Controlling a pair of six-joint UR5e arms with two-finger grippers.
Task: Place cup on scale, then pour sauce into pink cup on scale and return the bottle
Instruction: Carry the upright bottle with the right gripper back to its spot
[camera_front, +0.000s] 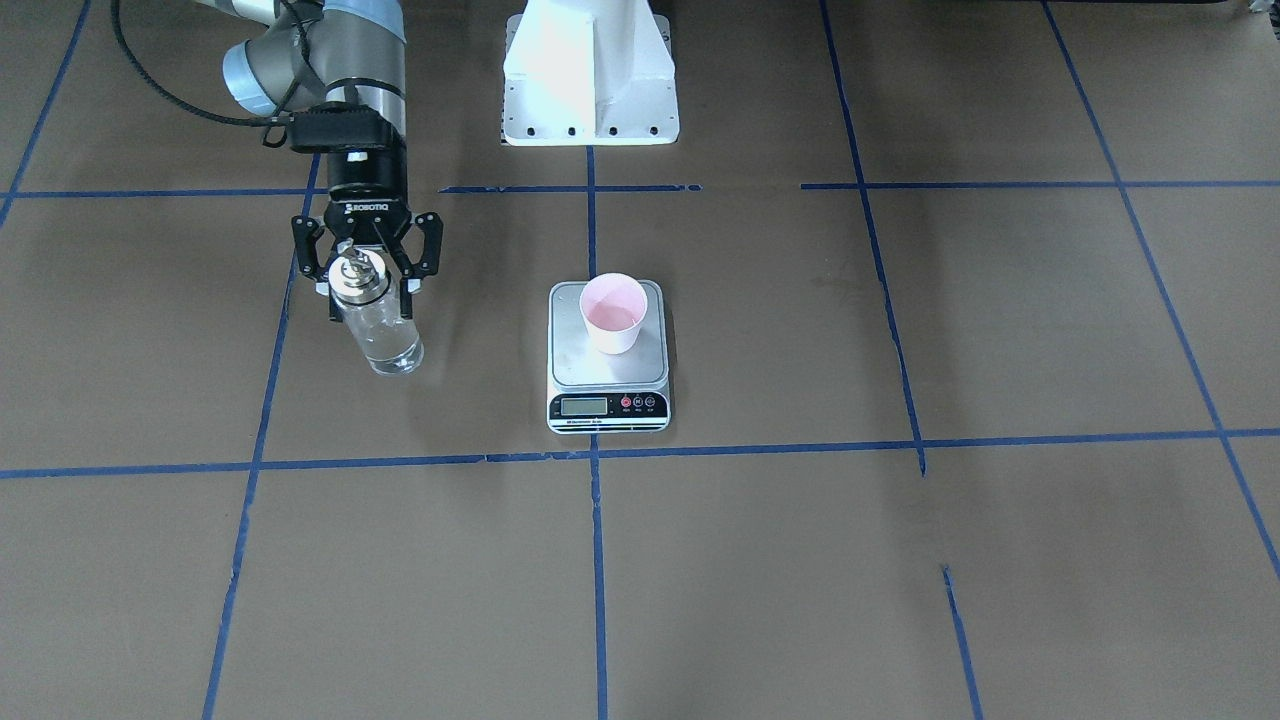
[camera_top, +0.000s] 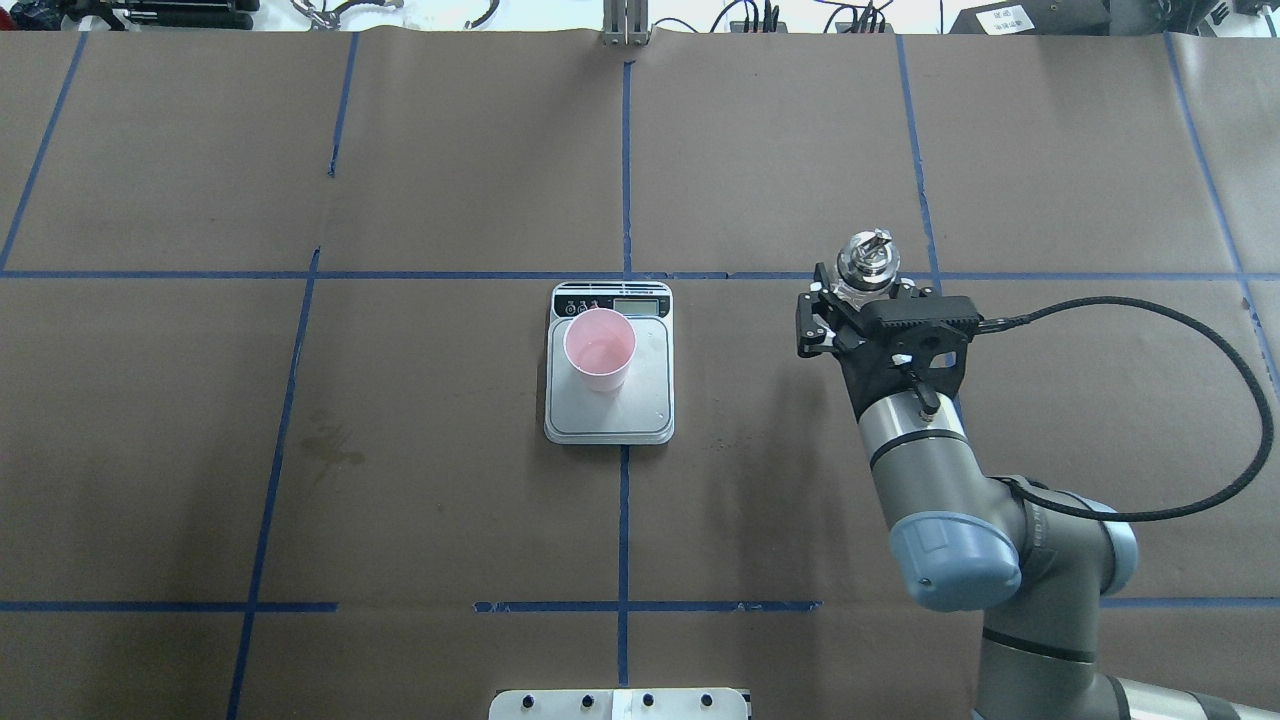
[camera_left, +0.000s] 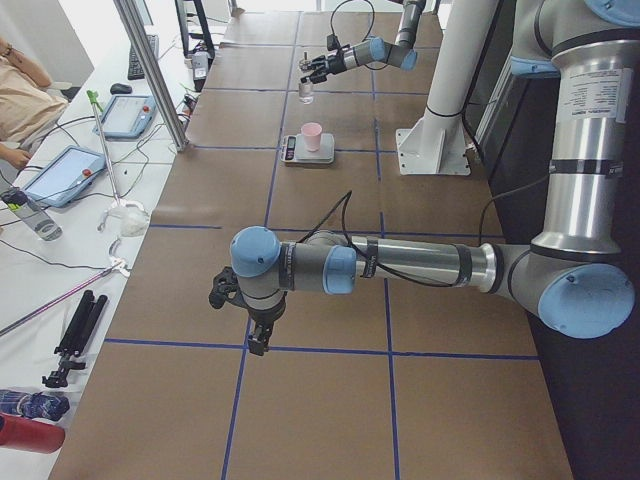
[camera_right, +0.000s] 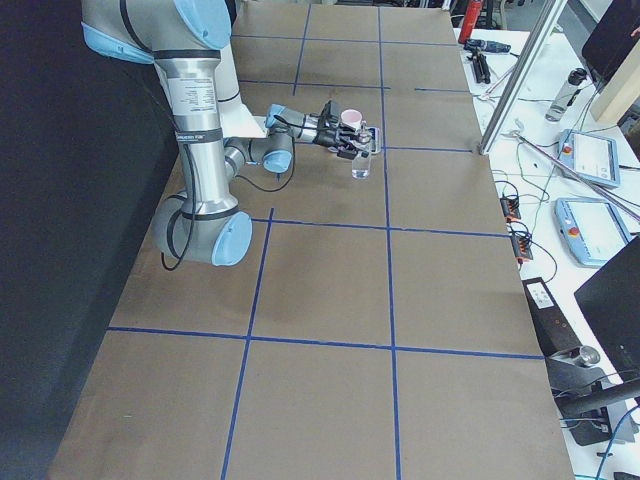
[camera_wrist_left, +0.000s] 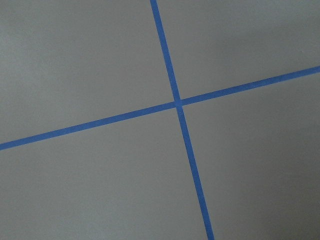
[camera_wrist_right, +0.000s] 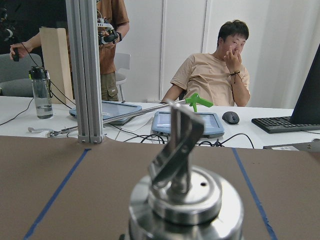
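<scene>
From across the desk (camera_front: 900, 600) we see the right jaws closed about the upper body of the bottle (camera_front: 378, 325), a finger (camera_front: 334, 302) pressed to each side just under its silver collar. The bottle is upright beneath them, and a little clear sauce (camera_front: 393, 352) shows low in the glass. Its base is held clear of the desk. Well apart from these jaws, off toward the robot's left, the cup (camera_front: 613, 312) stands upright on the steel platform of the scale (camera_front: 575, 362). In the overhead view the bottle's spout pokes out just ahead of the right jaws, and the cup sits on the half of the platform nearer the display. From the left end of the desk the left arm (camera_left: 400, 265) reaches out well above the desk, far from cup, scale and bottle. We cannot tell how its jaws are set. From the right end the bottle shows directly under the right jaws, with the cup just behind them. The left wrist camera shows only two crossing blue tape lines (camera_wrist_left: 178, 104) below the left jaws. The right wrist camera looks over the spout (camera_wrist_right: 175, 145) to a seated person (camera_wrist_right: 210, 75) beyond the desk.
</scene>
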